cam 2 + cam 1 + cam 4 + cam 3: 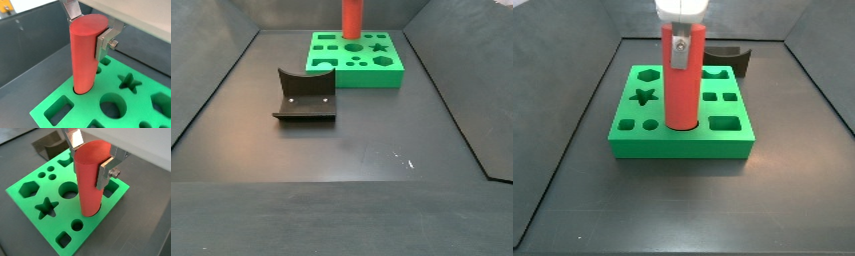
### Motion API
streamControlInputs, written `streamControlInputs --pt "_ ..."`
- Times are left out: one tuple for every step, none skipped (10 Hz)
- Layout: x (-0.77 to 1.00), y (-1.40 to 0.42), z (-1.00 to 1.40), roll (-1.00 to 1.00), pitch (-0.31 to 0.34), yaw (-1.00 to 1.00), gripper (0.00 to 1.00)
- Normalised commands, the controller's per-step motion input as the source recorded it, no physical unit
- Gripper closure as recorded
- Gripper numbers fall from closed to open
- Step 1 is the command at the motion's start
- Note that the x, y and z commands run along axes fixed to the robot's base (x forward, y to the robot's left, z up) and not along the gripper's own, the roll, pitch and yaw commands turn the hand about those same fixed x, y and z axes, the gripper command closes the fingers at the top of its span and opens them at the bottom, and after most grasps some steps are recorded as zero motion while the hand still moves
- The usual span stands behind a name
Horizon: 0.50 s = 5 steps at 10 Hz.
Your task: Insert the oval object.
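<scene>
**A:** Nearest the camera in a side view, what is sitting on the dark floor?

**B:** The green block (683, 125), its cut-outs facing up. The oval object (681, 82), a smooth red rod, is standing upright in a hole in the block's near row, long axis vertical.

**A:** And the gripper?

**B:** The gripper (681, 46) is clamping the rod's upper end, one silver finger (105, 44) pressing flat against the rod's side in a wrist view. The rod is hanging straight below it, its foot entering the opening (81, 91).

**A:** So the move is turning on that line?

**B:** Likely, yes: straight down along the rod's axis. Behind the block, the dark curved block (731, 58) is sitting apart.
</scene>
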Motion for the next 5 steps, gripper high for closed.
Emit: streamControlInputs --pt "0.25 -0.03 -0.32 0.11 0.043 -0.2 1.0" --pt "0.06 0.0 -0.31 0.2 0.0 -0.04 1.0" --pt "0.0 -0.04 -0.34 0.25 0.0 0.0 1.0" --pt "0.0 -0.1 -0.35 0.22 0.0 0.0 1.0" --pt "0.0 -0.16 -0.46 0.09 -0.073 -0.03 1.0"
